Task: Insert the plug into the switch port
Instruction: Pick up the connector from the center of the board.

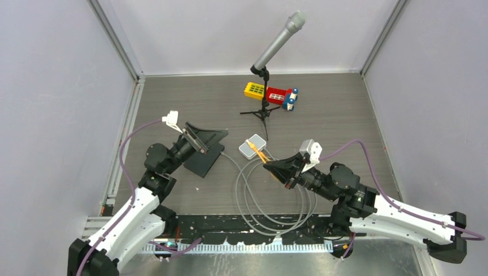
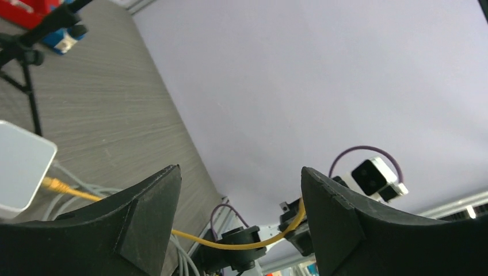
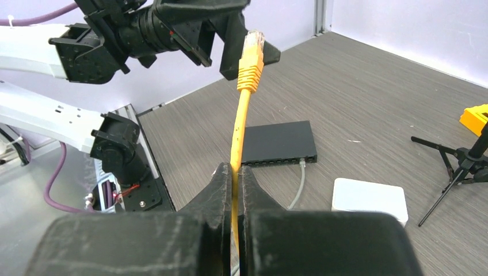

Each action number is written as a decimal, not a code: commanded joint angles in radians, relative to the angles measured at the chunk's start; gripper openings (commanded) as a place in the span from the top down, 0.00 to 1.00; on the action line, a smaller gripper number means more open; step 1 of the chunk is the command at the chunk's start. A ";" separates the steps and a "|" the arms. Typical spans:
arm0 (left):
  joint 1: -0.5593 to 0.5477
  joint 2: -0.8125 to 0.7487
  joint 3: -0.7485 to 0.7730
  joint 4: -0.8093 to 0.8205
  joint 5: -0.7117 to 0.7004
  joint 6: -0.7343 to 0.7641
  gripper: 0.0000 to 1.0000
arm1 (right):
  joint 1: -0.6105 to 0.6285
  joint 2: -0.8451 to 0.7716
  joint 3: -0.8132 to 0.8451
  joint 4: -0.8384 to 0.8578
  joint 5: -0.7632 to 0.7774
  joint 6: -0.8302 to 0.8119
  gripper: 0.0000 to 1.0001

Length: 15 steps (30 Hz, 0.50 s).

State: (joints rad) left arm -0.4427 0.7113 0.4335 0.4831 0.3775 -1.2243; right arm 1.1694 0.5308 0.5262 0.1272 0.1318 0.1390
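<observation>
Grey wood-grain table point(image 1: 345, 126) between pale walls, yellow Ethernet plug point(image 3: 252, 46) raised in the air, its cable point(image 3: 237, 132) pinched in the right gripper point(image 3: 233, 171), left gripper point(image 2: 240, 172) spread empty by the black network switch point(image 3: 279, 141), insertion not yet done.

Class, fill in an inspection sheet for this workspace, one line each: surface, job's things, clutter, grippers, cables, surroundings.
Surface: grey wood-grain table.
Job's things: yellow plug is in the air, not inserted; black switch lies on the table.
Clutter: white box; microphone on a stand; toy blocks.
Grippers: left gripper is open and holds nothing; right gripper is shut on the yellow cable below its plug.
Cables: grey cables are looped on the table, one plugged into the switch; purple cable runs along each arm.
Surroundings: pale walls on three sides.
</observation>
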 commanded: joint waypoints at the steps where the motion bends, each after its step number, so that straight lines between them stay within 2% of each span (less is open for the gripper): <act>1: -0.006 0.051 0.088 0.251 0.118 -0.016 0.21 | 0.004 -0.029 -0.006 0.071 0.027 0.015 1.00; 6: -0.107 0.121 0.149 0.285 0.183 0.052 0.21 | 0.003 -0.033 -0.005 0.057 0.037 0.000 1.00; 11: -0.269 0.188 0.154 0.274 0.112 0.137 0.22 | 0.003 -0.031 -0.001 0.050 0.040 -0.007 0.99; 15: -0.327 0.224 0.157 0.281 0.084 0.161 0.23 | 0.003 -0.031 0.003 0.042 0.034 -0.009 1.00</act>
State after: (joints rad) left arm -0.7315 0.9146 0.5663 0.7067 0.4934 -1.1236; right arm 1.1694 0.5148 0.5167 0.1265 0.1558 0.1356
